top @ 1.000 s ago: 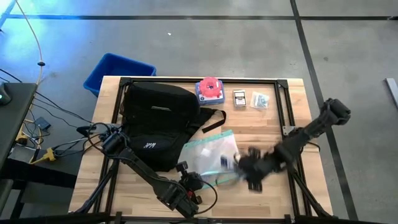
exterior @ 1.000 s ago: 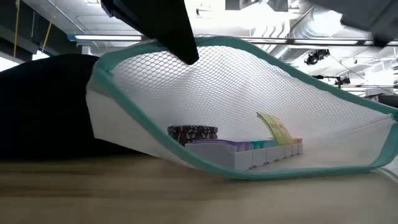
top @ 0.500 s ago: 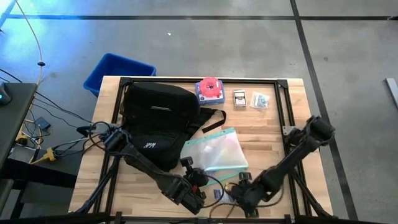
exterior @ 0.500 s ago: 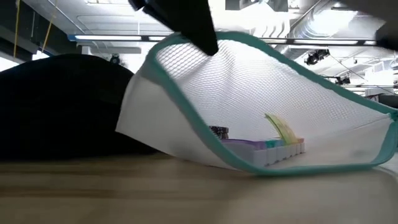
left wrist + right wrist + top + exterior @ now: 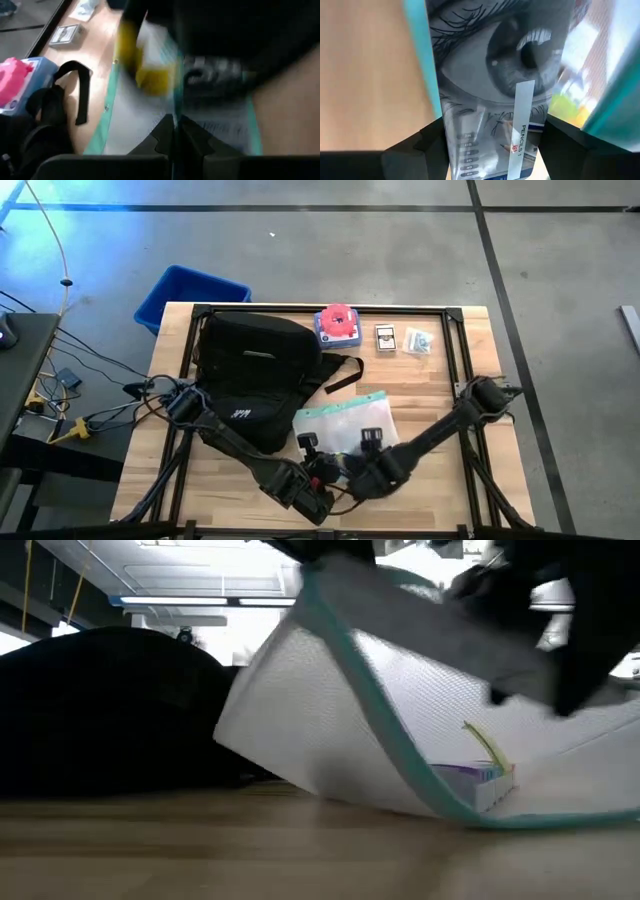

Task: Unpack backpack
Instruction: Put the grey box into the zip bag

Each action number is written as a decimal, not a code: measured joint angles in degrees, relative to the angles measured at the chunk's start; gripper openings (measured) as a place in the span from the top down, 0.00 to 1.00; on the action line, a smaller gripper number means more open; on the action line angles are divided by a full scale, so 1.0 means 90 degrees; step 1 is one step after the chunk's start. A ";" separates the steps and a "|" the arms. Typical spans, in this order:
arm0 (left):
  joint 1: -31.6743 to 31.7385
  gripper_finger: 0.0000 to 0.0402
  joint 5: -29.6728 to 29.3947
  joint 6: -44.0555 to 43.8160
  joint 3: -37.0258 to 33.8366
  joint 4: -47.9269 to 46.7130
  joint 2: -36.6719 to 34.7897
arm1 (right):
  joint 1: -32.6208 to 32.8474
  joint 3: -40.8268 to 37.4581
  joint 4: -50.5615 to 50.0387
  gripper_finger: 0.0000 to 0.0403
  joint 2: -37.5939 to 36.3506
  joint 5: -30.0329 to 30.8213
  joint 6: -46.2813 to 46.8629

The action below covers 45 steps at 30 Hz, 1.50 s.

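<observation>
Backpack [image 5: 255, 385] lies on the table's left half. Left gripper [image 5: 308, 448] pinches the mesh pouch [image 5: 345, 425] rim; right gripper [image 5: 370, 442] clamps a pencil tin [image 5: 492, 100] at the pouch.

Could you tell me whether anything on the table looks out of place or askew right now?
Only the mesh pouch beside the backpack: its teal-edged rim is lifted off the table by the left gripper, not lying flat. The right gripper is at its mouth.

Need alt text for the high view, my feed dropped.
Both hands, left hand and right hand, meet at the near edge of a teal-trimmed mesh pouch lying beside the black backpack. A blue bin sits beyond the table's far-left corner.
</observation>
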 joint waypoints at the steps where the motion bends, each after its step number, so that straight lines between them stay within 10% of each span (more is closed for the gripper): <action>1: 0.0004 1.00 0.0021 0.0000 -0.0001 -0.0008 0.0003 | -0.0034 0.0053 -0.0014 0.43 0.0076 0.0104 -0.0041; 20: -0.0013 1.00 0.0236 -0.0398 -0.0011 -0.0437 0.0005 | -0.0425 0.0171 -0.0461 0.42 0.0232 -0.0117 0.0568; 34: -0.0050 1.00 0.0555 -0.0536 -0.0011 -0.0473 0.0007 | -0.0461 0.0174 -0.0428 0.32 0.0198 0.1682 0.0950; 45: -0.0065 1.00 0.0550 -0.0726 -0.0006 -0.0671 0.0007 | 0.0044 0.0174 -0.0385 0.32 0.0123 0.1517 0.0636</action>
